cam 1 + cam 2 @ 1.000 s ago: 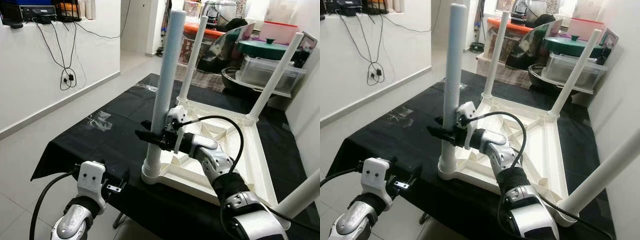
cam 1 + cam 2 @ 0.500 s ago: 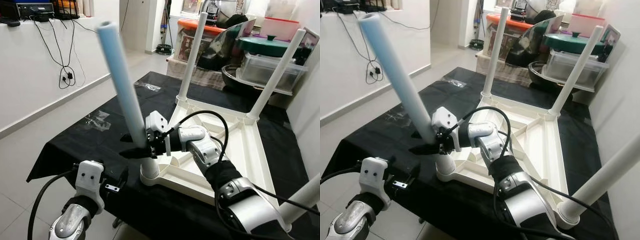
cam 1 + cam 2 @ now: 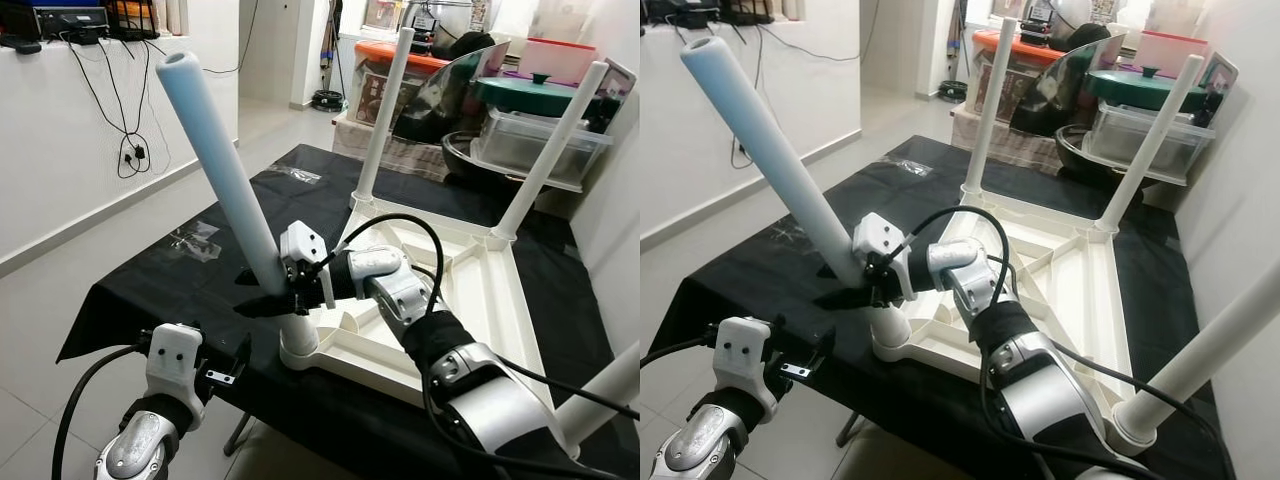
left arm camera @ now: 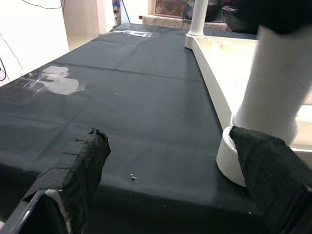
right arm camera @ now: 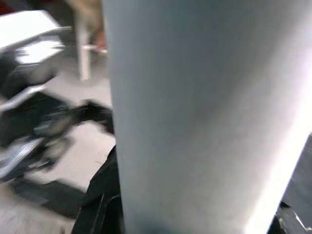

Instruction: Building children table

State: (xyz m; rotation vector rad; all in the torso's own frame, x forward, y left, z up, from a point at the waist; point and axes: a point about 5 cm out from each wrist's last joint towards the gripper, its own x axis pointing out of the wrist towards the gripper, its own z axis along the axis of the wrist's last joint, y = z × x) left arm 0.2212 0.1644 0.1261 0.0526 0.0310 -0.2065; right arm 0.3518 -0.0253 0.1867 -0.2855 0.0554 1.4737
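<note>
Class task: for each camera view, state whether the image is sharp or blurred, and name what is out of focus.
Left eye view: sharp; the right pincer grips the tilted table leg. Right wrist view: the leg is a soft pale blur, the background smeared. Left wrist view: the black cloth is crisp; the near fingers are sharp.

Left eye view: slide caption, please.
Right gripper tilts pale blue table leg at upturned white plastic table.

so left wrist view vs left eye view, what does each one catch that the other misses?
Left wrist view alone: the left gripper's open black fingers up close, level with the black cloth.
Left eye view alone: the right gripper clamped on the tilted leg, and two upright far legs.
Both: the upturned white table and the leg's socket.
</note>
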